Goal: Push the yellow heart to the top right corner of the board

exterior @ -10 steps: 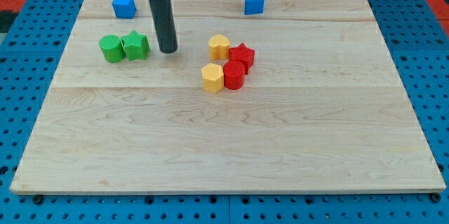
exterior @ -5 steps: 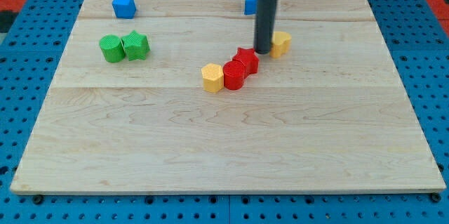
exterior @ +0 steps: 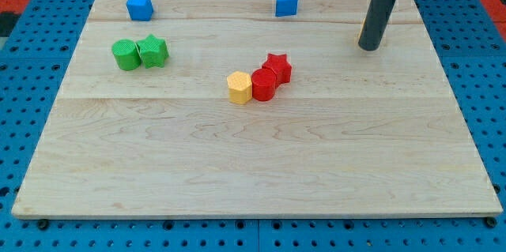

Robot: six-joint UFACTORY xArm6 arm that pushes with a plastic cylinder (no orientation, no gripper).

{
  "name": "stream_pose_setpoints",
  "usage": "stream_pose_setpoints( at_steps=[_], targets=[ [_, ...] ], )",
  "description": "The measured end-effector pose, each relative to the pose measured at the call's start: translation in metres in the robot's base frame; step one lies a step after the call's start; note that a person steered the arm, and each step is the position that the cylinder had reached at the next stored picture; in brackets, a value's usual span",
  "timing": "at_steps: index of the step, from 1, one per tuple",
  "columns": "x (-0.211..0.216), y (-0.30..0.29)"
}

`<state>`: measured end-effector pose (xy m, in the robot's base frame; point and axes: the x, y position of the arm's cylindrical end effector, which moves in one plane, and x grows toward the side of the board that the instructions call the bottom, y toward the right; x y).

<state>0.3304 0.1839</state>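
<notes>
Wooden bench [exterior: 237,157] is mostly bare; my tip [exterior: 368,47] stands near its top right, the yellow heart [exterior: 363,24] almost hidden just behind the rod; no gripper exists

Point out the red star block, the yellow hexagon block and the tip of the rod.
red star [exterior: 277,65], camera view, its top face.
yellow hexagon [exterior: 239,85], camera view, its top face.
my tip [exterior: 368,47], camera view, the rod's very end.
</notes>
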Motion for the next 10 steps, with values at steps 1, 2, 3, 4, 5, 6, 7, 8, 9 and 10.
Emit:
stream_pose_setpoints(
  at_steps=[1,2,3,4,5,6,7,8,9,10],
  targets=[
    [-0.031,0.02],
    [-0.053,0.041],
    [-0.073,0.055],
    [-0.064,0.038],
    [-0.047,-0.007],
    [-0.047,0.046],
    [-0.086,0.111],
    [-0.106,0.105],
    [-0.106,0.064],
    [-0.106,0.053]
  ],
)
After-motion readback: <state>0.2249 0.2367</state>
